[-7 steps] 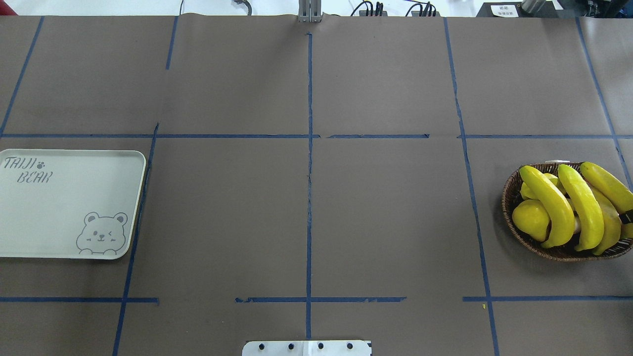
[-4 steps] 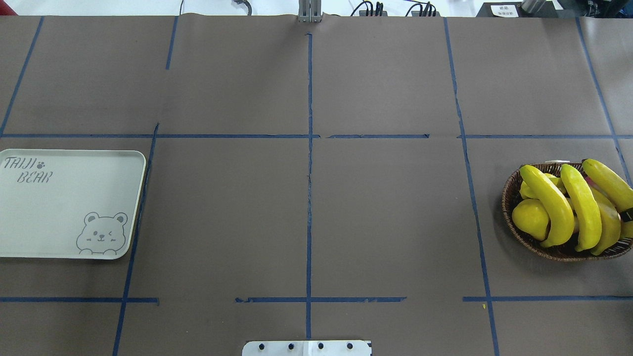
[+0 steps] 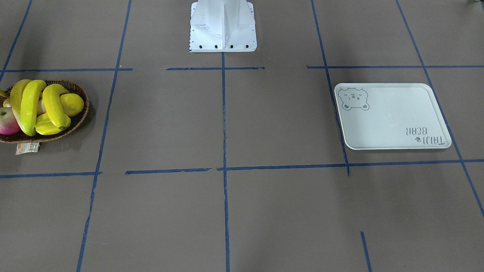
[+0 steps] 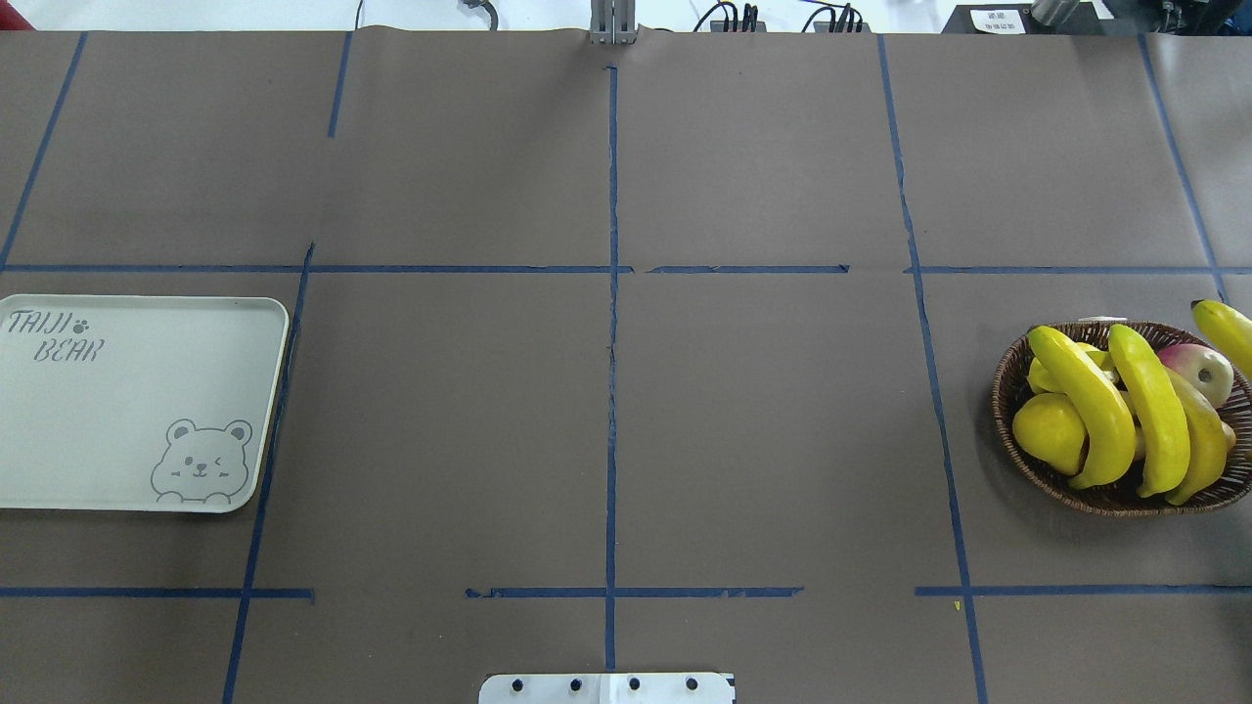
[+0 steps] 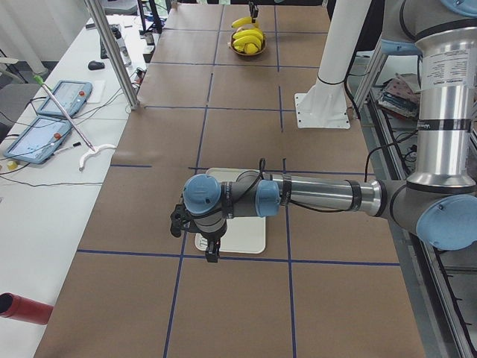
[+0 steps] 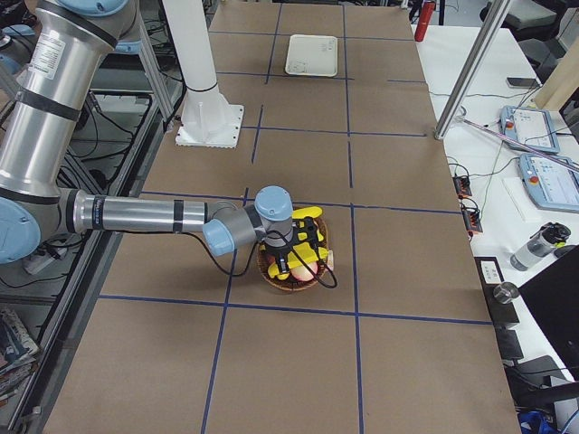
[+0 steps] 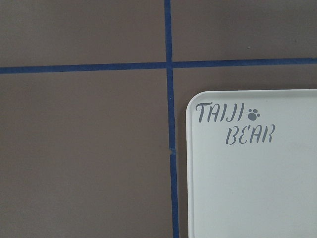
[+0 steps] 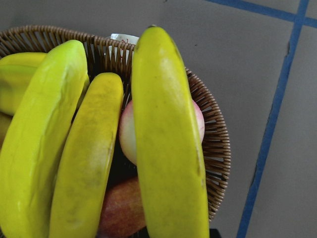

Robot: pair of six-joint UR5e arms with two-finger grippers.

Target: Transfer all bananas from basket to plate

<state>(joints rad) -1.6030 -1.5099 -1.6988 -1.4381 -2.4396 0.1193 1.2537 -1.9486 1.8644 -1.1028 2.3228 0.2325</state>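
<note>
The right claw (image 6: pixel 303 246) is hanging just over the basket (image 8: pixel 218 144), and it is gripping a banana. This banana (image 8: pixel 168 148) is higher than the rest, being lifted clear. Its skin is looking smooth and glossy, so it may slip. Beside it three bananas (image 4: pixel 1154 411) are lying across the rough woven rim, over an apple (image 4: pixel 1201 370) and a lemon (image 4: pixel 1049 432). Far across the counter (image 4: pixel 763 420), the left claw (image 5: pixel 212 252), its state unclear, is hovering at the flat, matte plate (image 4: pixel 137 401).
</note>
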